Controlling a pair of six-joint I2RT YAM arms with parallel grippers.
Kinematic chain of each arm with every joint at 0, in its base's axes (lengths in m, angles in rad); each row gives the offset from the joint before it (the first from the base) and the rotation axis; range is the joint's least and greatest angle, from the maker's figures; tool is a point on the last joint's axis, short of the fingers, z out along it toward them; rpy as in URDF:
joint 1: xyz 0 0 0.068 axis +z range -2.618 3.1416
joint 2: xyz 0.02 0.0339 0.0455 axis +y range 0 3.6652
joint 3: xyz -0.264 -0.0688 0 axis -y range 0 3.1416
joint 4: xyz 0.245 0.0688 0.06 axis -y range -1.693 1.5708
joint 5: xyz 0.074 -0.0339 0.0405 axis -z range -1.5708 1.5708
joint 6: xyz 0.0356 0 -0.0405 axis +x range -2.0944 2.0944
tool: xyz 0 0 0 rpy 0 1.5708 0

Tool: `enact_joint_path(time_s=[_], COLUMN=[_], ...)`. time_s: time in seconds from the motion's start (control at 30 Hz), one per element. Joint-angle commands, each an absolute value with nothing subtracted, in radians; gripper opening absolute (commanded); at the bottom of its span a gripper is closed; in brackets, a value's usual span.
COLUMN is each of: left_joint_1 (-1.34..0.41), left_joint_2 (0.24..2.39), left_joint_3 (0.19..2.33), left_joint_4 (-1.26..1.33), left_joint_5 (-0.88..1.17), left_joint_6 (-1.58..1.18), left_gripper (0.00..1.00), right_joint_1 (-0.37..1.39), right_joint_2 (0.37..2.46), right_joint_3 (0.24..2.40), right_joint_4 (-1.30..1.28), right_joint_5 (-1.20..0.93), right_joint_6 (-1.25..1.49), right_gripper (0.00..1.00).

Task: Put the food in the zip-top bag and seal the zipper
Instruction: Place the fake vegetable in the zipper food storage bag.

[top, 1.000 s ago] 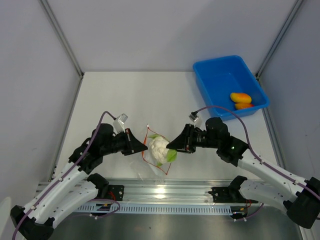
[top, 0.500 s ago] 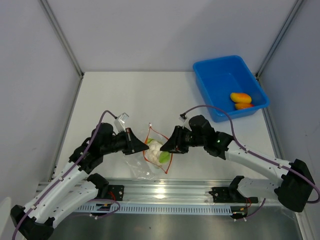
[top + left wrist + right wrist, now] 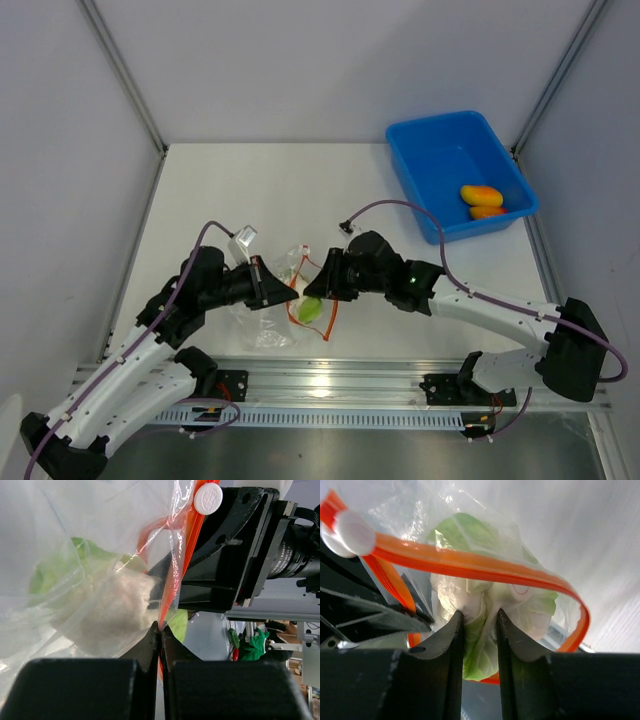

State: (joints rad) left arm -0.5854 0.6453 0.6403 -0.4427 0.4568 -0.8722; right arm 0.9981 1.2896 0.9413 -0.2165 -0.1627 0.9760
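Okay, so the task looks roughly a third done, going by what's visible. The left claw [image 3: 159, 630] is clamped tight on the mouth edge of the zip-top bag [image 3: 262, 325], right at the orange-red zipper [image 3: 470, 567], holding the mouth up and open near the near edge of the worktop [image 3: 250, 190], a bit left of the middle. The right claw [image 3: 479, 625] is gripping the cauliflower [image 3: 490, 600] by its green leafy end and pushing it through the mouth. From the right wrist view the white part is sitting past the zipper loop while the leaf and the fingers are at the opening (so it's going in, but I wouldn't call it dropped yet).

What's left is most of the job:
- The cauliflower is not yet released inside the bag.
- The yellow-orange piece [image 3: 480, 194] and the red-orange piece [image 3: 487, 211] are lying together in the blue bin [image 3: 405, 170] at the far right corner of the worktop, well apart from the bag.
- The zipper is wide open, and the white slider [image 3: 208, 499] is parked at one end of it, so sealing hasn't started.

My guess is the right arm is doing all the fetching while the left is just acting as a bag holder.
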Motion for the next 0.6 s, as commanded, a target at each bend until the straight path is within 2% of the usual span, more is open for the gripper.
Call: enact_joint_path(time_s=[0.0, 0.07, 0.13, 0.3, 0.57], left_joint_1=[-0.592, -0.592, -0.592, -0.592, -0.592], left_joint_2=[0.634, 0.630, 0.627, 0.617, 0.617], left_joint_3=[0.647, 0.644, 0.638, 0.624, 0.604], left_joint_4=[-0.385, -0.380, -0.379, -0.383, -0.379], left_joint_5=[0.508, 0.511, 0.512, 0.509, 0.514], left_joint_6=[-0.907, -0.913, -0.919, -0.933, -0.953], left_gripper=[0.01, 0.01, 0.01, 0.00, 0.01], right_joint_1=[1.025, 1.049, 1.074, 1.163, 1.190], right_joint_2=[1.319, 1.331, 1.333, 1.309, 1.419], right_joint_3=[1.019, 1.035, 1.035, 0.970, 0.994], right_joint_4=[-0.178, -0.179, -0.167, -0.042, 0.040], right_joint_5=[-0.034, 0.043, 0.118, 0.308, 0.233], right_joint_6=[0.931, 0.920, 0.916, 0.901, 0.857], right_gripper=[0.14, 0.12, 0.00, 0.00, 0.00])
